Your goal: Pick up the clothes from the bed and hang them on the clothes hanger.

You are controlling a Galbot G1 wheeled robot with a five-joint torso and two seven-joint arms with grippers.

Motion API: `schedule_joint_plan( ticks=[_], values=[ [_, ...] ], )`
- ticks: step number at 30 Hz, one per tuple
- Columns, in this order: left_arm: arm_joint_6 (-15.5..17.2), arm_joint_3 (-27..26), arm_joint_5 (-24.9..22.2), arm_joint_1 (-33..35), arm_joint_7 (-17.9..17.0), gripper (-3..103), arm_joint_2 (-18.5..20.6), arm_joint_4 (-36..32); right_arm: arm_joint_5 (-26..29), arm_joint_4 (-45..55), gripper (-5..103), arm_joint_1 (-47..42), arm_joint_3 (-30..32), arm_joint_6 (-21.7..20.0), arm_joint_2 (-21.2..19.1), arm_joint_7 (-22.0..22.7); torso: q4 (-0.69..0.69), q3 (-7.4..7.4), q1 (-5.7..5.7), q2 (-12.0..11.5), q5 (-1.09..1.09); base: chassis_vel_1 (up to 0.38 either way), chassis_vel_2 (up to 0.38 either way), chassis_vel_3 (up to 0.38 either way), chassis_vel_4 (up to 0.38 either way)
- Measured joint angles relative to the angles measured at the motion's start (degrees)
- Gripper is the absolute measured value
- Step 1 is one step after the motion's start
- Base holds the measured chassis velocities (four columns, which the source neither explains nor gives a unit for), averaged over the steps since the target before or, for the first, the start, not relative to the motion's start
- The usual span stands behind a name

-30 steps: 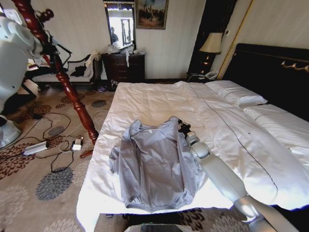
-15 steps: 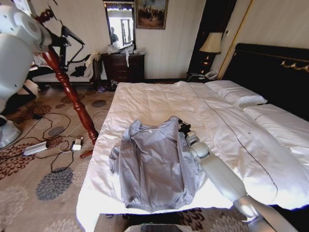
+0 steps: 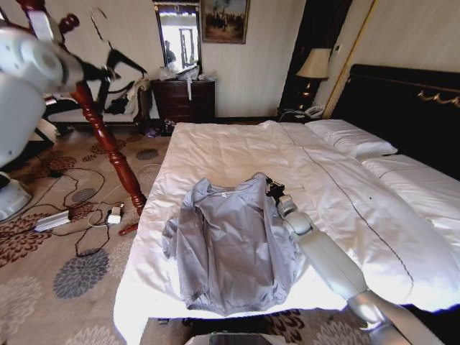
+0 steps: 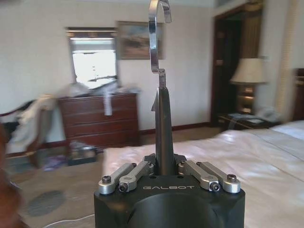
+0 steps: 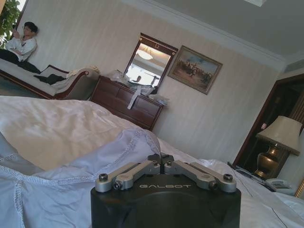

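The clothes (image 3: pixel 230 244), a grey-blue jacket, lie flat on the near part of the bed (image 3: pixel 237 144). My right gripper (image 3: pixel 271 187) rests at the jacket's far right shoulder. In the right wrist view the right gripper (image 5: pixel 161 158) is shut, with the bunched jacket edge (image 5: pixel 118 152) rising to its tips. My left arm is raised at the upper left, beside the coat stand. The left gripper (image 4: pixel 164 167) is shut on the black clothes hanger (image 4: pixel 164 128), whose silver hook (image 4: pixel 155 33) points up. In the head view the hanger (image 3: pixel 118 63) shows as a blurred dark shape.
A reddish-brown coat stand (image 3: pixel 108 136) leans left of the bed. Cables and a power strip (image 3: pixel 65 215) lie on the patterned carpet. A dark dresser (image 3: pixel 185 99) stands at the back wall. Pillows (image 3: pixel 352 136) and the black headboard (image 3: pixel 410 108) lie to the right.
My left arm has swung the hanger rightward past the coat stand's top. The right arm and the jacket have stayed where they were.
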Motion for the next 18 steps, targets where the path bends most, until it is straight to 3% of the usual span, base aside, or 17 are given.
schedule_joint_plan(
  ticks=[3,6,8,10,11,14,18],
  values=[
    [-1.9,-3.6,0.9,5.8,2.1,16,2.9,-4.6,0.2,0.0,0,0.1,-0.1,0.0,-0.2,0.0,-0.04,0.01,0.01,0.0,-0.04,0.0,0.0,0.0,0.0],
    [-5.1,-11.6,1.8,15.9,5.9,16,7.9,-11.9,0.6,-0.3,0,0.7,-0.4,-0.1,-0.4,0.0,0.02,-0.02,-0.01,0.0,0.02,0.0,0.0,0.0,0.0],
    [-6.4,-12.8,1.9,17.7,6.7,16,8.8,-13.1,0.8,-0.5,0,0.9,-0.5,-0.2,-0.5,0.1,0.04,-0.02,-0.02,0.0,0.03,0.0,0.0,0.0,0.0],
    [-11.2,-13.4,2.2,21.8,10.0,16,10.9,-16.0,1.3,-0.7,0,1.0,-1.0,-0.6,-0.4,0.2,0.0,-0.01,-0.01,0.0,0.01,0.0,0.0,0.0,0.0],
    [-11.2,-13.4,2.2,21.8,10.0,16,10.9,-16.0,1.3,-0.7,0,1.0,-1.0,-0.6,-0.4,0.2,0.0,-0.01,-0.01,0.0,0.01,0.0,0.0,0.0,0.0],
    [-16.6,-12.6,3.3,25.6,12.8,16,12.8,-19.2,1.6,-0.4,0,1.0,-1.3,-1.7,-0.2,0.8,-0.05,-0.01,0.0,0.0,0.05,0.0,0.0,0.0,0.0],
    [-18.3,-14.4,3.6,29.3,14.4,16,13.6,-21.1,1.7,-0.4,0,1.1,-1.5,-2.0,-0.1,0.9,-0.06,0.0,0.0,0.0,0.03,0.0,0.0,0.0,0.0]
  ],
)
